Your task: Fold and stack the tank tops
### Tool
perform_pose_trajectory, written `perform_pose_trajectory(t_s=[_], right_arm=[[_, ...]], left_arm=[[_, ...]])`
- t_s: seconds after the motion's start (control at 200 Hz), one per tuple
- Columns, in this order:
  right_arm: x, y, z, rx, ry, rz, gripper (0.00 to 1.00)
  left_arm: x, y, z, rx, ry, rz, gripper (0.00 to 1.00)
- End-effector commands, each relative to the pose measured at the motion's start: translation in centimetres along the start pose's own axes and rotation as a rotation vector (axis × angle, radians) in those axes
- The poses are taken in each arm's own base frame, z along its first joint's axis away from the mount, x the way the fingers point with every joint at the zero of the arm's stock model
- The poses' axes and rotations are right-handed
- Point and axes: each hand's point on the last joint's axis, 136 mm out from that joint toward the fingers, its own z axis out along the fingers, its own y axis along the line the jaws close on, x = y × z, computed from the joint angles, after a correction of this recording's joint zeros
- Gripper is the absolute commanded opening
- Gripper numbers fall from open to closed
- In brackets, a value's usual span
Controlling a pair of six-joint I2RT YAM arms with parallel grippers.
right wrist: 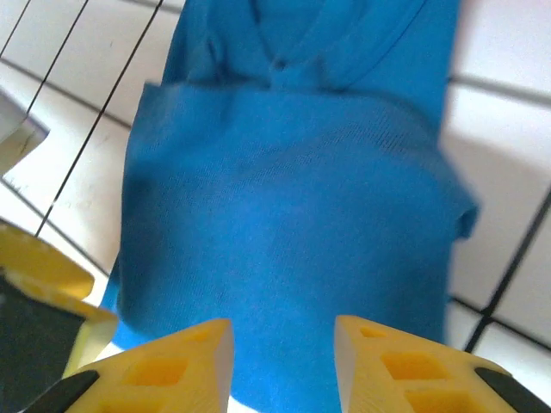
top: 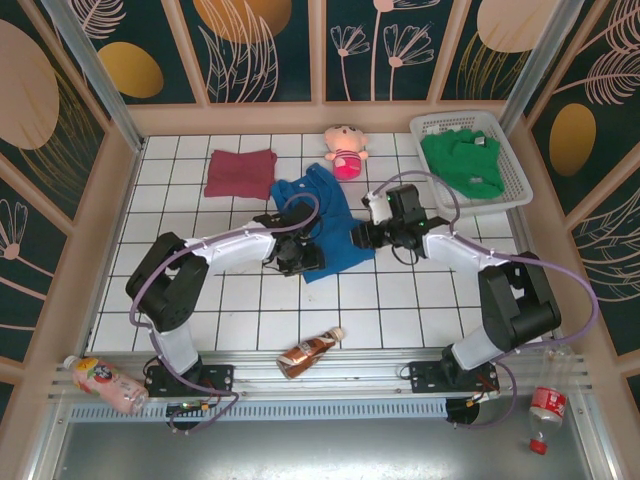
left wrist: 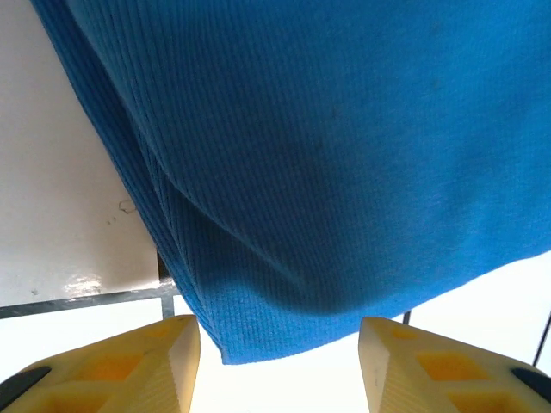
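Tank tops are seen in three places from the top view. The maroon tank top [top: 241, 172] is laid flat as a neat rectangle on the white tiled worktop [top: 400, 310] at the far left. The green tank top [top: 462, 162] is bunched in the white basket [top: 517, 175] at the far right. The blue tank top [top: 325, 215] is spread mid-worktop. The left jaws are set over its near left edge and the right jaws over its right edge, a placing judged to suit a fold worked from both sides. A pink doll [top: 346, 150] sits apart, beyond the blue cloth.

From the left wrist view, the left jaws are seen parted and nothing is gripped. A hem corner of the blue cloth reaches down between the yellow fingertips [left wrist: 164, 353], just beyond them, with bare worktop to either side.

From the right wrist view, the right jaws are likewise parted and empty. The blue cloth is laid flat ahead of and between them, with one layer doubled over toward the neckline end. It is judged that the cloth is still being worked in place.
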Motion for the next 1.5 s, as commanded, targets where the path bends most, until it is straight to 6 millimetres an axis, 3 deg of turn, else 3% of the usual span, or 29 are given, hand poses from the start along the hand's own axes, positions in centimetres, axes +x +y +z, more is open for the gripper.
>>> perform_pose_trajectory(t_s=[0.0, 0.11, 0.32, 0.535, 0.7, 0.781, 0.866, 0.996, 1.141, 1.191, 1.296, 1.396, 1.496], right_arm=[[1.7, 0.4, 1.3, -0.066, 0.013, 0.041, 0.35], [2.6, -0.3, 2.8, -0.08, 0.046, 0.056, 0.34], [5.8, -1.9, 4.6, -0.046, 0.134, 0.131, 0.33], [8.4, -0.8, 4.6, -0.033, 0.227, 0.21, 0.31], [10.7, 1.4, 3.0, -0.038, 0.278, 0.207, 0.31], [11.2, 2.3, 2.2, -0.047, 0.291, 0.186, 0.32], [11.0, 4.2, 1.6, -0.077, 0.272, 0.1, 0.33], [7.5, 5.4, -0.2, -0.08, 0.144, -0.073, 0.39], [5.1, 7.1, -2.2, -0.032, 0.018, -0.481, 0.45], [5.7, 7.6, -2.3, -0.005, 0.01, -0.671, 0.47], [8.9, 7.7, -1.6, 0.009, 0.057, -0.966, 0.53], [11.1, 6.8, -0.4, 0.019, 0.119, -1.095, 0.55], [11.3, 5.6, 0.5, 0.07, 0.128, -1.152, 0.55]], left_arm=[[1.5, 0.6, 1.7, -0.012, 0.049, -0.028, 0.53], [2.0, 2.0, 2.0, -0.065, 0.052, -0.028, 0.53], [1.6, 0.9, 3.3, 0.008, 0.026, -0.065, 0.5], [1.1, 1.4, 2.1, -0.047, 0.005, -0.045, 0.16], [1.8, 1.3, 0.4, -0.036, 0.023, -0.04, 0.0], [2.5, 1.5, -0.3, -0.038, 0.04, -0.034, 0.0], [3.0, 1.7, -0.7, -0.031, 0.053, -0.022, 0.0], [3.1, 1.8, -1.4, -0.037, 0.06, -0.002, 0.0], [3.3, 2.9, -1.7, -0.067, 0.087, 0.025, 0.0], [3.2, 2.9, -2.1, -0.056, 0.09, 0.036, 0.0], [2.6, 2.9, -3.1, -0.032, 0.083, 0.048, 0.0], [2.3, 2.8, -3.8, -0.004, 0.082, 0.038, 0.0], [2.7, 3.9, -4.2, -0.019, 0.097, 0.035, 0.0]])
